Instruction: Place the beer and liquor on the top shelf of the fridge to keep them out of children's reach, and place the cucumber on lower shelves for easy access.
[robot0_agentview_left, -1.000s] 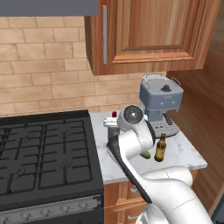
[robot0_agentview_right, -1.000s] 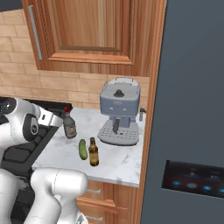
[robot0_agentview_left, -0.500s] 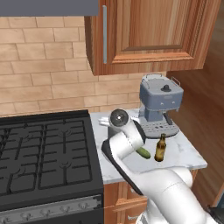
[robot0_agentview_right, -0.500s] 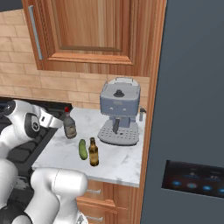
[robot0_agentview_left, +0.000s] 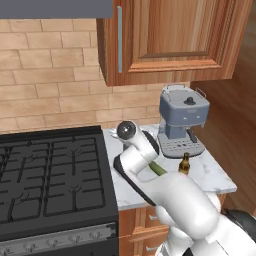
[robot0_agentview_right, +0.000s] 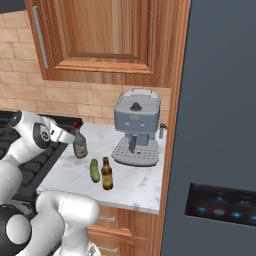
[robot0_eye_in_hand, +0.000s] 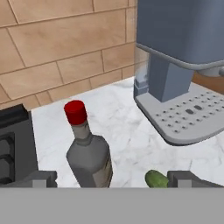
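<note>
On the counter (robot0_agentview_right: 135, 185), the gripper (robot0_eye_in_hand: 113, 178) stood fully open and empty; a misjudged approach risked toppling the liquor (robot0_eye_in_hand: 89, 153) onto the cucumber (robot0_eye_in_hand: 156, 179).

White arm bent low, claw (robot0_eye_in_hand: 111, 178) spread wide (nothing held).

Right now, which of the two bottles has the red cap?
The liquor, the broader clear-grey bottle by the stove; the slim brown beer beside the cucumber has a gold cap.
</note>
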